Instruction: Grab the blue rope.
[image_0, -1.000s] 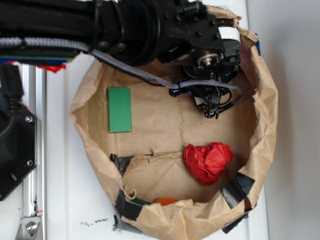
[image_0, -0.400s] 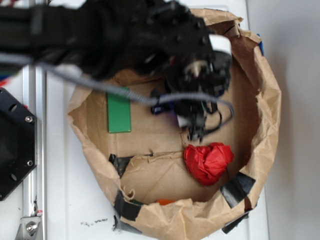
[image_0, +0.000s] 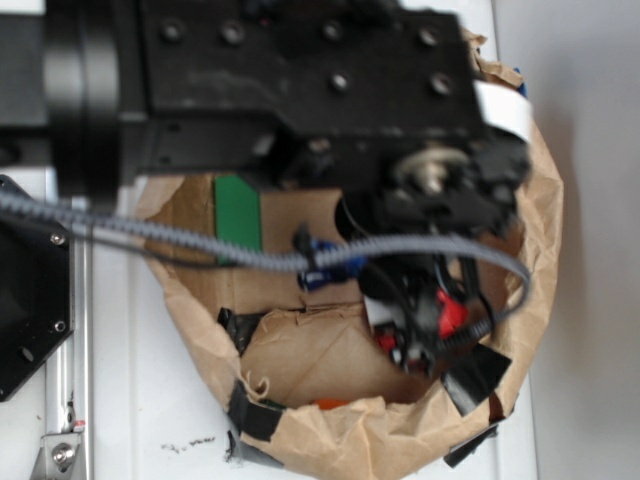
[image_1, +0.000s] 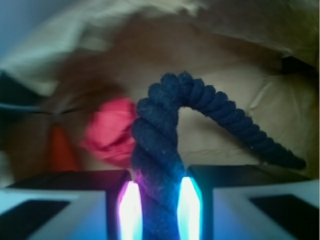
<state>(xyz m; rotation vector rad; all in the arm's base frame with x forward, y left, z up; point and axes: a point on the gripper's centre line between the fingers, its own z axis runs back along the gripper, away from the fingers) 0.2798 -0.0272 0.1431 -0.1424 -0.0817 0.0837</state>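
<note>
In the wrist view the blue rope is a thick dark navy twisted rope. It rises from between my fingers, bends over at the top and runs down to the right. My gripper is shut on it, with both glowing pads pressed against its sides. In the exterior view my gripper hangs over the right part of the paper bag. Part of the rope can be made out there, just left of my gripper.
A brown paper bag with rolled walls rings the area. A green block lies at its left. A red cloth and an orange thing lie below. Black tape patches the front rim. A grey cable crosses.
The arm has moved toward the bag's front and come much closer to the exterior camera. It now covers the red cloth and most of the bag's back.
</note>
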